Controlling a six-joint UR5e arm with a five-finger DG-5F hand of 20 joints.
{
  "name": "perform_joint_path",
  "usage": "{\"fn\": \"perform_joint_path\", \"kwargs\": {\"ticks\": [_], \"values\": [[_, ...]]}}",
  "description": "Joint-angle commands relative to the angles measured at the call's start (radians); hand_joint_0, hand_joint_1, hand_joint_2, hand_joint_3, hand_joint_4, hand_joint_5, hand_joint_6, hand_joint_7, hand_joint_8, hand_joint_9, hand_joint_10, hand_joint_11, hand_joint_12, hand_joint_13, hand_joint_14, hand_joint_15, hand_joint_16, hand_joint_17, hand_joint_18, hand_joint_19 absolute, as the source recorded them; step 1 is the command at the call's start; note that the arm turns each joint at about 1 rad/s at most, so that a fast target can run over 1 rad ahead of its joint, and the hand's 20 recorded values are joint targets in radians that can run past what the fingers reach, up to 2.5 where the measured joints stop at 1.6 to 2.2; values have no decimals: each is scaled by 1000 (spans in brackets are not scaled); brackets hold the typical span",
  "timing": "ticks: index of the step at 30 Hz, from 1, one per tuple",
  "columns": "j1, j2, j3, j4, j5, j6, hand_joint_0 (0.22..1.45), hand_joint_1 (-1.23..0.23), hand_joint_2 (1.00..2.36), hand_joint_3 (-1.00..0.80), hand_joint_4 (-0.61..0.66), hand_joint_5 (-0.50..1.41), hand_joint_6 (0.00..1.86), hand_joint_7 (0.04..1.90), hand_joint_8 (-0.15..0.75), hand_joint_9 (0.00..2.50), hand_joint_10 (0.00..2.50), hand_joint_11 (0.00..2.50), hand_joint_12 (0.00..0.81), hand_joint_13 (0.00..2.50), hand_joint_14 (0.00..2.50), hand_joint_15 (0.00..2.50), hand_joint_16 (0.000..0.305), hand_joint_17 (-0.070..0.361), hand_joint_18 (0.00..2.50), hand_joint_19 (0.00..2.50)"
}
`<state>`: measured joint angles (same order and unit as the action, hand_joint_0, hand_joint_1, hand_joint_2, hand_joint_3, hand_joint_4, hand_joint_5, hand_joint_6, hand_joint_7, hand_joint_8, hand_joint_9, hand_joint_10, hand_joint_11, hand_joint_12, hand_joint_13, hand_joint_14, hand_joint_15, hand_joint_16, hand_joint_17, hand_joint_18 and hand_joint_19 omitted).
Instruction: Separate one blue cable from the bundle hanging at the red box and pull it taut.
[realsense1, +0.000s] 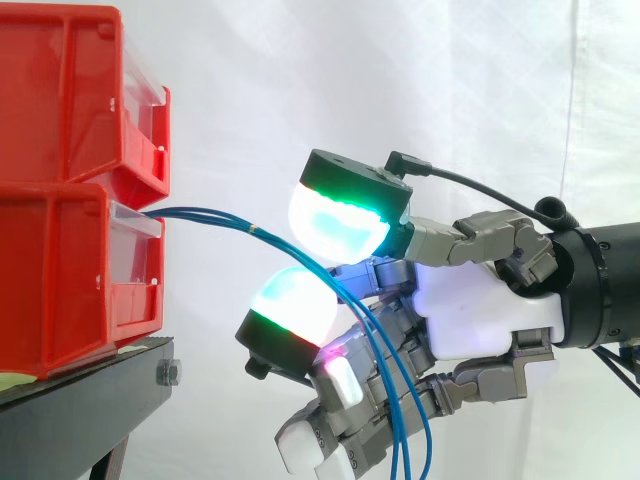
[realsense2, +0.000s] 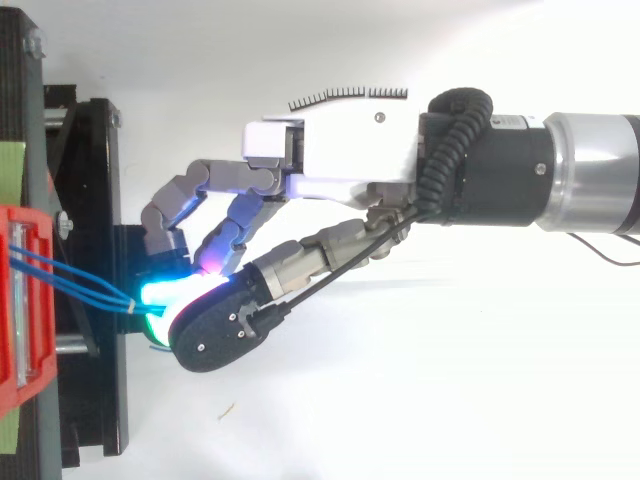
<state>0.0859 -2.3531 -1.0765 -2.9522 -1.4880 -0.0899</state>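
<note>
Cables (realsense1: 215, 215): below lowest fingers (realsense1: 345, 390), cut off by bottom edge, ends unseen. Far ends, away from fingertips, hidden inside lower bin (realsense1: 60, 290). Between two green pads (realsense1: 340, 225) strands overlap; which one pinched, cannot tell. From above, cables go out of sight under glowing pad and dark fingertip (realsense2: 215, 330); run beneath hand (realsense2: 350, 160) hidden. Lowest fingertips clipped at bottom edge. Both bins cut by left edge, upper by top too; stand (realsense1: 90, 395) by bottom. Arm (realsense1: 610, 285) behind hand cut off by right edge.
</note>
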Motion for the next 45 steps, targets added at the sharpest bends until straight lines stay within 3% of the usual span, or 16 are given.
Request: {"fn": "perform_joint_path", "kwargs": {"ticks": [1,6,9,12,17,20,30,38,43,45], "values": [[0,0,0,2,0,-2,597,-586,1005,-432,40,-125,869,1177,290,1004,20,796,280,799,12,335,26,58,699,304],[0,0,0,8,0,-2,596,-800,1010,-226,49,-129,901,1177,320,997,19,780,310,820,13,334,31,71,745,265],[0,0,0,10,0,-4,616,-838,1014,-181,-13,-139,915,1178,303,968,20,790,302,807,12,333,29,66,725,281],[0,0,0,10,0,-10,665,-885,1014,-219,-83,-155,925,1202,287,937,21,802,291,791,13,339,27,61,704,287],[0,0,0,15,0,-22,747,-903,1004,-450,-142,-163,932,1159,276,911,21,786,287,779,12,329,27,61,706,276],[0,0,0,18,0,-27,761,-900,1000,-500,-144,-162,928,1239,270,911,20,785,285,779,13,334,27,61,713,274],[0,0,0,18,0,-31,616,-961,1000,-500,-33,-121,904,1238,271,958,20,795,285,797,14,363,27,60,720,301],[0,0,0,18,0,-31,504,-1015,1000,-500,-19,-98,891,1156,280,997,20,780,299,822,14,379,30,67,750,300],[0,0,0,18,0,-33,455,-937,1000,-500,-71,-82,861,1168,275,1017,18,724,311,833,13,364,34,76,771,299],[0,0,0,19,0,-33,450,-828,1000,-500,-90,-78,849,1167,274,1029,17,707,314,836,13,365,35,78,781,304]]}}
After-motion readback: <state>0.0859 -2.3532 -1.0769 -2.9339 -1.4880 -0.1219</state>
